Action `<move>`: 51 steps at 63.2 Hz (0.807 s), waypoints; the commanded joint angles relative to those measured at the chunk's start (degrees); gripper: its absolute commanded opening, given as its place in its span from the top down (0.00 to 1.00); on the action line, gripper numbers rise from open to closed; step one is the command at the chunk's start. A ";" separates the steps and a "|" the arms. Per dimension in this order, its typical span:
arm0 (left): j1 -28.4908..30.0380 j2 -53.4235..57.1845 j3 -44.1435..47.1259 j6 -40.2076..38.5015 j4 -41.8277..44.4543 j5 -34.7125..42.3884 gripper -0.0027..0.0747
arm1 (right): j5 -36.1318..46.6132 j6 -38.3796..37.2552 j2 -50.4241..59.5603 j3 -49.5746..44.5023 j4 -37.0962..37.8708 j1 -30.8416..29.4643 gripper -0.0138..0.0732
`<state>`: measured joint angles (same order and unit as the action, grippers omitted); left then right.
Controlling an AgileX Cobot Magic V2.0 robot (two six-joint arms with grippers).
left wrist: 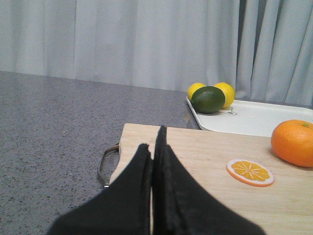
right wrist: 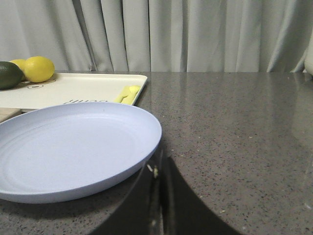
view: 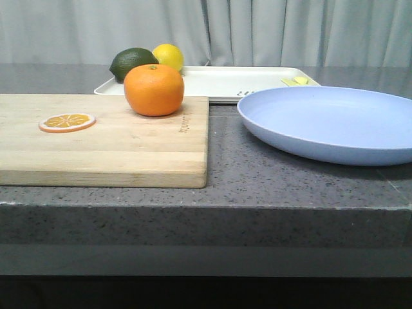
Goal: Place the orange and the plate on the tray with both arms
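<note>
The orange (view: 154, 89) (left wrist: 295, 142) rests on the far right part of the wooden cutting board (view: 103, 138). To the right lies the pale blue plate (view: 331, 122) (right wrist: 68, 147) on the grey counter. The cream tray (view: 238, 82) (left wrist: 254, 117) (right wrist: 73, 89) sits behind both. My left gripper (left wrist: 154, 147) is shut and empty, low over the board's near left end, well short of the orange. The shut, empty right gripper (right wrist: 159, 164) sits just beside the plate's rim. Neither gripper appears in the front view.
A dark green lime (view: 133, 64) (left wrist: 208, 99) and yellow lemons (view: 168, 56) (left wrist: 226, 93) sit at the tray's left end. An orange slice (view: 67, 121) (left wrist: 250, 172) lies on the board. A metal handle loop (left wrist: 105, 166) hangs off the board's left end. A curtain closes the back.
</note>
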<state>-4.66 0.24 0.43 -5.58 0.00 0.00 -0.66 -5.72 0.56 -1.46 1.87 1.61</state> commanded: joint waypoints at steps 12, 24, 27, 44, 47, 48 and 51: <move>-0.43 1.06 1.57 -0.53 0.00 4.01 0.99 | 4.47 0.02 1.11 1.28 0.60 0.08 0.92; -0.43 1.06 1.57 -0.53 0.00 4.01 0.99 | 4.47 0.02 1.11 1.28 0.60 0.08 0.92; -0.43 1.06 1.57 -0.53 0.00 4.01 0.99 | 4.60 0.02 1.11 1.28 0.60 0.06 0.92; -0.43 1.06 1.44 -0.53 0.00 5.46 0.99 | 6.05 0.02 1.11 1.33 0.60 0.06 0.92; -0.43 1.06 0.82 -0.53 0.00 5.46 0.99 | 6.05 0.02 1.11 1.49 0.60 0.06 0.92; -0.43 1.06 0.57 -0.53 0.00 5.46 0.99 | 5.80 0.02 1.06 1.72 0.60 0.06 0.92; -0.43 0.93 -0.95 -0.53 -0.63 5.17 0.99 | 4.74 0.02 1.06 2.79 0.60 0.06 0.92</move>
<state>-4.66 0.24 0.43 -5.58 0.00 0.36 0.00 -5.72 0.56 -1.46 1.87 1.61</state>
